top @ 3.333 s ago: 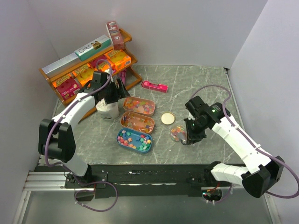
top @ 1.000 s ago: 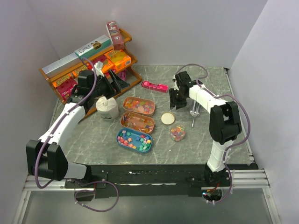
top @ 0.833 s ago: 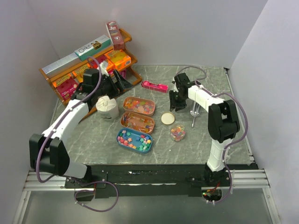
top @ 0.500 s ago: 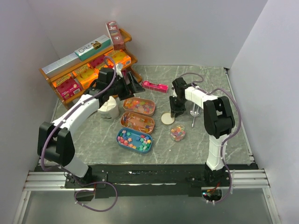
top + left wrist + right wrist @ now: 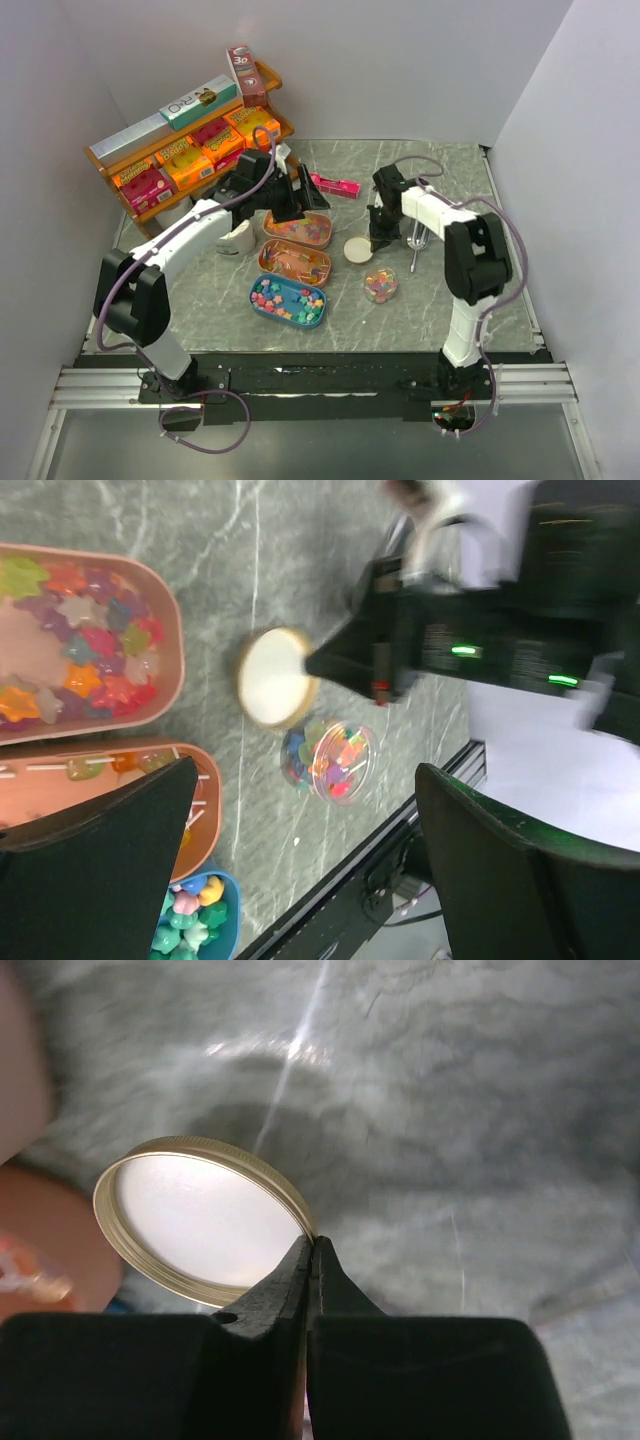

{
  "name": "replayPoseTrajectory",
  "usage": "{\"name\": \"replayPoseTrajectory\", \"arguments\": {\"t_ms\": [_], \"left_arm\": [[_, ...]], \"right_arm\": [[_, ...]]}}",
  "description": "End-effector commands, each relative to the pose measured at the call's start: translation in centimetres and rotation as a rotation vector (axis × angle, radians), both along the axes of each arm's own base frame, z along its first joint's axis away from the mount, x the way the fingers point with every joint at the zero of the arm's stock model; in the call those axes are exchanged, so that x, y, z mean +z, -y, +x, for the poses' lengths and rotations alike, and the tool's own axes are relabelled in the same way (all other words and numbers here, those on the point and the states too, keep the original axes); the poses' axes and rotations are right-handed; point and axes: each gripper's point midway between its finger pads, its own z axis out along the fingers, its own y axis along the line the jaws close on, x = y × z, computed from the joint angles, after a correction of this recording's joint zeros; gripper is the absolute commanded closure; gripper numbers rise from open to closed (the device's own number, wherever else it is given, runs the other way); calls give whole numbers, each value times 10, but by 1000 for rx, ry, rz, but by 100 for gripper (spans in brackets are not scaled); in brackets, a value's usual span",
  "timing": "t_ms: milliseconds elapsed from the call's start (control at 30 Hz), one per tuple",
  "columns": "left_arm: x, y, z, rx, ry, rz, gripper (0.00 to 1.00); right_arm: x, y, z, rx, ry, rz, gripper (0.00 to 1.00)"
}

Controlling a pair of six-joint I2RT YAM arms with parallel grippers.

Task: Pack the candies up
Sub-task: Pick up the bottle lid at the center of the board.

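The candies fill a small clear jar on the marble table, in front of my right gripper. More star-shaped candies lie in a pink tray, a blue tray and, with sticks, an orange tray. The jar's gold lid lies left of the jar. My right gripper is shut, its tips pinching the lid's right rim. My left gripper hangs wide open above the pink tray, holding nothing.
A wooden shelf with orange and pink boxes stands at the back left. A pink box lies behind the trays. A white crumpled cup sits left of the trays. A small metal tool stands right of my right gripper.
My right gripper has come down beside the lid and closed on its rim. My left arm has swung right from the shelf to above the pink tray, still open.
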Motion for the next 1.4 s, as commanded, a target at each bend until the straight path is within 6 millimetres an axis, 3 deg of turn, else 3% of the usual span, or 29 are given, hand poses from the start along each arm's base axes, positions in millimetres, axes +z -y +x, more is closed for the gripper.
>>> {"name": "replayPoseTrajectory", "arguments": {"t_ms": [0,200,333,400,433,500,633,733,900,1000,1200,1300,1367], "left_arm": [[15,17,0,-57,70,0,3],[38,36,-19,-142,129,-34,4],[64,47,-35,-220,192,-102,7],[74,49,-52,-276,233,-152,7],[91,49,-58,-288,273,-198,7],[94,50,-73,-340,270,-242,8],[101,50,-90,-381,296,-275,12],[95,56,-100,-418,270,-262,15],[75,63,-99,-401,233,-203,17],[75,68,-97,-395,232,-209,19],[65,83,-103,-471,238,-195,35],[54,89,-107,-500,246,-179,47],[55,91,-110,-500,254,-172,63]], "right_arm": [[87,-4,4,-13,214,88,100],[151,-14,-25,30,326,231,100],[175,-14,-53,53,329,275,100],[188,-12,-61,34,339,285,100],[190,-11,-71,37,311,282,100],[203,-12,-78,33,331,308,100],[210,-13,-89,23,356,349,100],[214,-16,-92,19,367,378,100],[219,-18,-90,42,390,384,100],[221,-18,-91,63,393,386,100],[213,-22,-101,81,370,420,100],[216,-25,-102,91,395,445,100],[210,-21,-101,53,376,420,100]]}}
